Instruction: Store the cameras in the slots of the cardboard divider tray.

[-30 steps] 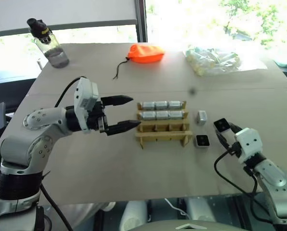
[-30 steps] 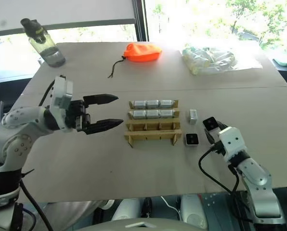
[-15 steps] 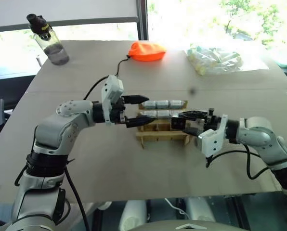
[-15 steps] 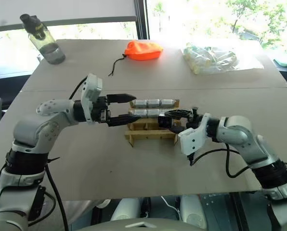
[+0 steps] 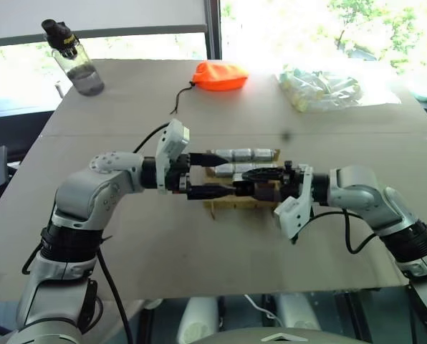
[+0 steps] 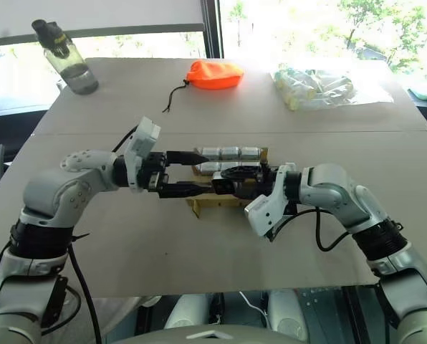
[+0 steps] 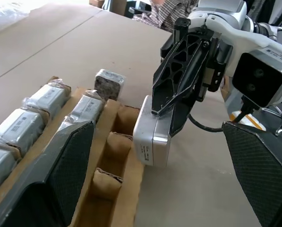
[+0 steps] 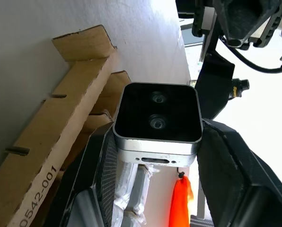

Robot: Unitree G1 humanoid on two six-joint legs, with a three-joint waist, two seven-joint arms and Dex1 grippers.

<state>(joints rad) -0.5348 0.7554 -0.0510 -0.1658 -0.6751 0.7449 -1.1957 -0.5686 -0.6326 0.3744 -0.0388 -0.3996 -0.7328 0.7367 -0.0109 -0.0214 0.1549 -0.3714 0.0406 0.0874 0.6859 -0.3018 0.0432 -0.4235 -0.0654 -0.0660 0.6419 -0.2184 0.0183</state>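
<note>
Right wrist view: right end effector (image 8: pixel 155 156) grips camera (image 8: pixel 157 120).

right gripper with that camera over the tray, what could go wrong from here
The right gripper pinches the camera by one end only, so it could swing or slip while going down. It hangs over the outer strip of the cardboard divider tray, not squarely over a slot, so it may catch and shove the tray. The open left gripper is close by and could collide.
</note>
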